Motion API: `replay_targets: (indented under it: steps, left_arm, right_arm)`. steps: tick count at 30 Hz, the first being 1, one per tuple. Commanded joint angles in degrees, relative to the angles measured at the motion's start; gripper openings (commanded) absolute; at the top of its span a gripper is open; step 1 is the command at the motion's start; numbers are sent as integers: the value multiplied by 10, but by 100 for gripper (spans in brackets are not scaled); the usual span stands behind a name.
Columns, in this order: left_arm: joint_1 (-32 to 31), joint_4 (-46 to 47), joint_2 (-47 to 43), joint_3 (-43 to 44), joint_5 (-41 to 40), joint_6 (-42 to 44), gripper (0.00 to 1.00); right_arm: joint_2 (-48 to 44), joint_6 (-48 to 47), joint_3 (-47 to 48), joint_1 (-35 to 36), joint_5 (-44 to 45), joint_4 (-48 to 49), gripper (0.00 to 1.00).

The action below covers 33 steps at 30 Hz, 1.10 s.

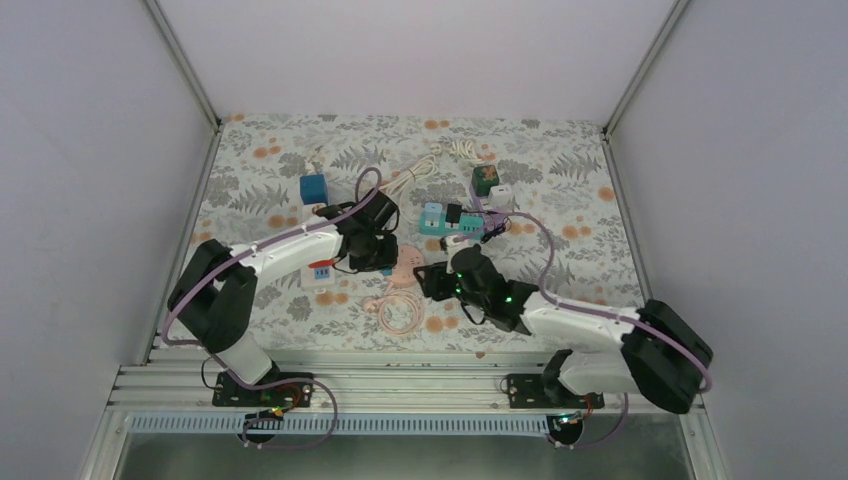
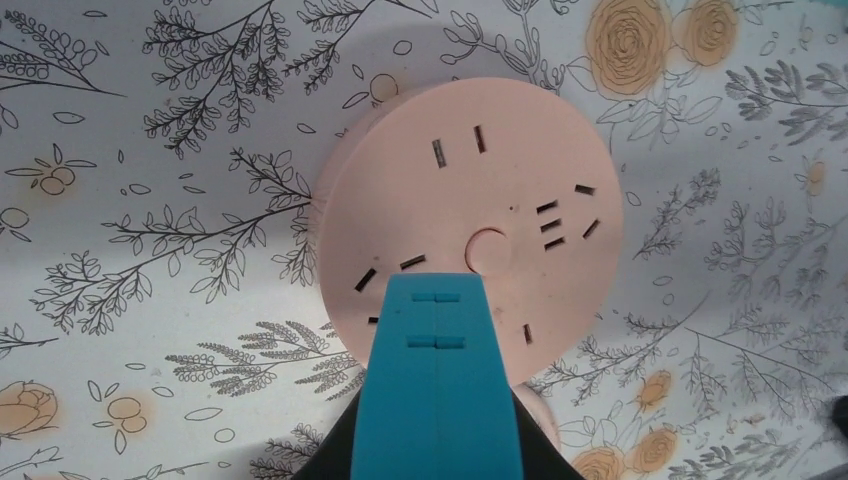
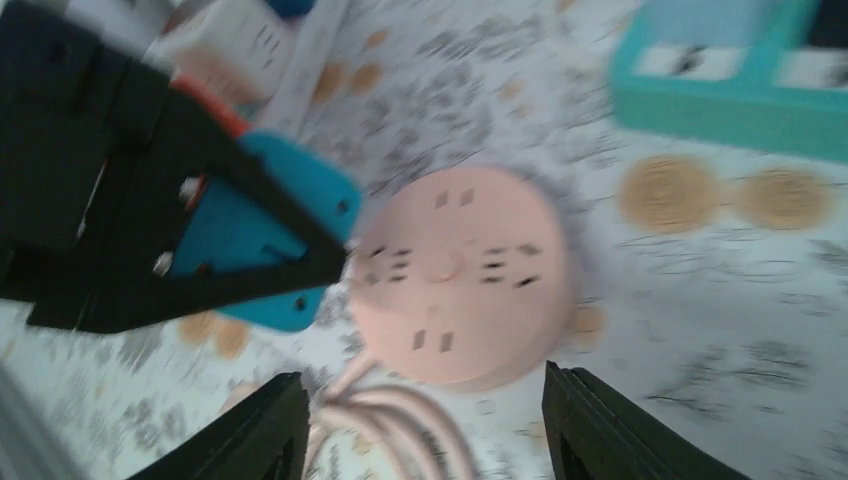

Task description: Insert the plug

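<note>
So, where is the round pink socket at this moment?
In the top view the round pink socket lies mid-table, between the left gripper, which holds the blue plug over it, and the right gripper, just nearer than the teal power strip.

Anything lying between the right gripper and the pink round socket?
Only the pink cord loops between the right gripper and the pink round socket, seen in the right wrist view.
</note>
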Motion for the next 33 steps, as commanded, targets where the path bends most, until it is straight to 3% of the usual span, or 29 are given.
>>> replay_targets:
  steps: [1,6,19,33]
  left_arm:
    - [-9,-20,20,33,-24,-55,2]
    - [-18,-52,55,75,-49,-98,2]
    - [-39,-174,128,183,-105,-184,2]
    - [-50,-195,161,204,-109,-181,2]
  right_arm:
    - [-62,74,-41,-18,165,-52,64]
    - [-99,96,-68,-37,212,-79,70]
    - [-123,104,-85,-61,236,-102,74]
    - [-128,96,-89,-68,235,-99,75]
